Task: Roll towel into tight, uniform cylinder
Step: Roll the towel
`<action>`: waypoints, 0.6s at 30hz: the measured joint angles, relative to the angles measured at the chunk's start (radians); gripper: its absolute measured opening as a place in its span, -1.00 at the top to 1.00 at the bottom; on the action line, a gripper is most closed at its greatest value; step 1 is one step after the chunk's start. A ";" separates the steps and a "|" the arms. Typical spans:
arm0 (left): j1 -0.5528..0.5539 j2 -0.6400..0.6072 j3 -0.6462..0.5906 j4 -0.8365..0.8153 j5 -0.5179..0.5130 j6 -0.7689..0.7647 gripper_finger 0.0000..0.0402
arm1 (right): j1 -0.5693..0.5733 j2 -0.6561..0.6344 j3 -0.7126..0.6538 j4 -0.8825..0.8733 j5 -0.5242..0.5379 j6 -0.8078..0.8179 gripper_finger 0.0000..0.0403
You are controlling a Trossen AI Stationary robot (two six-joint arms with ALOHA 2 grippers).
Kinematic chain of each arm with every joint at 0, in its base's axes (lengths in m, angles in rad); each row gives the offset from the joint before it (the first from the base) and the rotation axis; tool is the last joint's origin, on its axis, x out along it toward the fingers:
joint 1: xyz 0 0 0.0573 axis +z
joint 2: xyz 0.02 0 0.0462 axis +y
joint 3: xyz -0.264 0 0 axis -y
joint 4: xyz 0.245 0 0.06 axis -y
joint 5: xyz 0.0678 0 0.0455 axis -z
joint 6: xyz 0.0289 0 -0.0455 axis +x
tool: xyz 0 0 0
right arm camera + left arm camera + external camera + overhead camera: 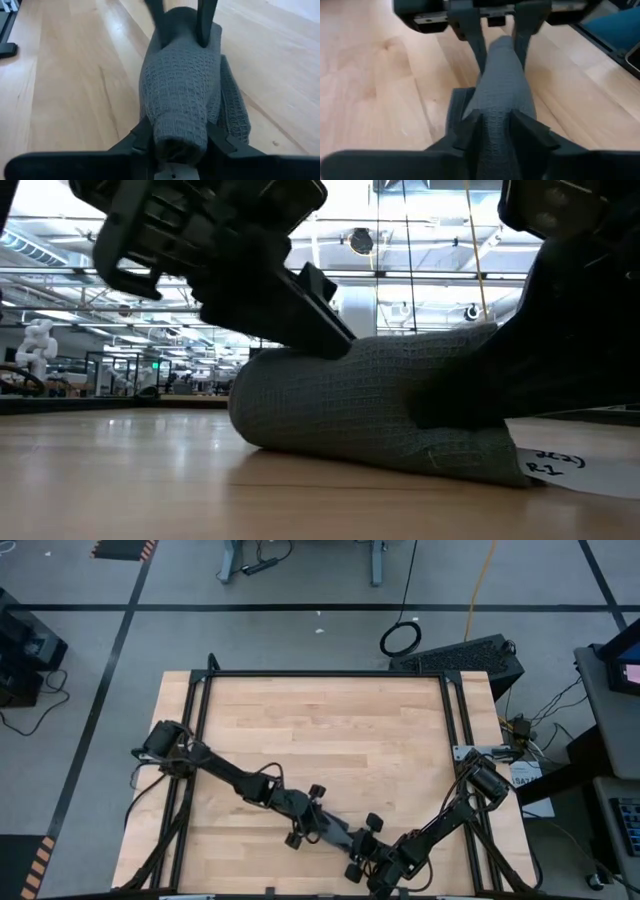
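Lying rolled up low near the front edge of the table [300,720], the towel [380,405] sat between both grippers: left gripper [492,131] still closing at the top of the roll, right gripper's fingers around one end.

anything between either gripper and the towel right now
Nothing visible. The right gripper has its fingers around an end of the rolled towel; the left gripper's fingers are at the top of the roll, still closing.

The towel [370,405] is dark grey waffle-weave cloth, rolled into a thick cylinder lying on its side near the desk's front edge. A loose flap [232,112] trails flat alongside the roll, touching the wood.
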 joint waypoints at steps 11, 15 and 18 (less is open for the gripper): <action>0.008 0.046 0.004 0.026 0.003 -0.059 0.93 | 0.009 -0.005 -0.001 -0.009 0.009 -0.072 0.43; 0.008 0.047 0.004 0.024 0.001 -0.093 0.88 | 0.024 -0.044 -0.004 -0.062 0.030 -0.111 0.16; 0.011 0.047 0.004 0.021 0.000 -0.106 0.91 | 0.038 -0.108 -0.004 -0.124 0.020 -0.112 -0.05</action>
